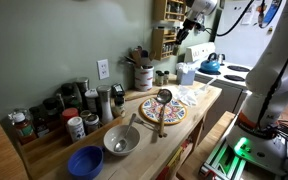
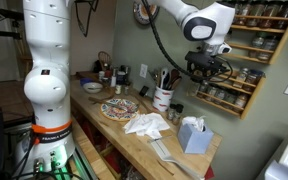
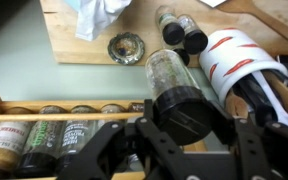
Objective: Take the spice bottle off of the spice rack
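My gripper (image 3: 189,118) is shut on a spice bottle (image 3: 168,72), a clear glass jar with a black lid, held between the two black fingers. In the wrist view the light-brown wooden spice rack (image 3: 44,118) lies to the left, its rail in front of a row of small jars (image 3: 74,135). In both exterior views the gripper (image 1: 189,28) (image 2: 206,68) is just in front of the wall-mounted spice rack (image 1: 166,30) (image 2: 246,50), at mid-shelf height above the counter. The bottle is too small to make out there.
On the wooden counter (image 1: 199,105) are a patterned plate with a ladle, a white bowl (image 1: 121,140), a blue bowl (image 1: 85,161), dark bottles and tins (image 1: 59,110), a utensil crock (image 2: 163,98), a crumpled cloth (image 2: 146,123) and a tissue box (image 2: 192,134). A kettle (image 1: 210,65) stands on the stove.
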You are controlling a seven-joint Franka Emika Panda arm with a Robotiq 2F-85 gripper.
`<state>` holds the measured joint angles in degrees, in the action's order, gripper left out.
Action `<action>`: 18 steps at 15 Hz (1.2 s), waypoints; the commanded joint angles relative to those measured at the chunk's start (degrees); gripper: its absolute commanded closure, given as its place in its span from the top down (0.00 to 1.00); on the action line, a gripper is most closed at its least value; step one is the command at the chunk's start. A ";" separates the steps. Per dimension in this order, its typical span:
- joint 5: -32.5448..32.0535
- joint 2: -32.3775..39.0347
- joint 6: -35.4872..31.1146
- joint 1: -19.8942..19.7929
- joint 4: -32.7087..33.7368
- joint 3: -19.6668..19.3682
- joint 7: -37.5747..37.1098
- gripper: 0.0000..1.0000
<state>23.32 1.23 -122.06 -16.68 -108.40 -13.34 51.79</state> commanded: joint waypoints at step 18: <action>-0.44 15.76 -9.88 -1.92 -1.75 4.12 20.94 0.31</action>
<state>22.77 15.55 -130.23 -17.20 -110.03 -10.62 70.90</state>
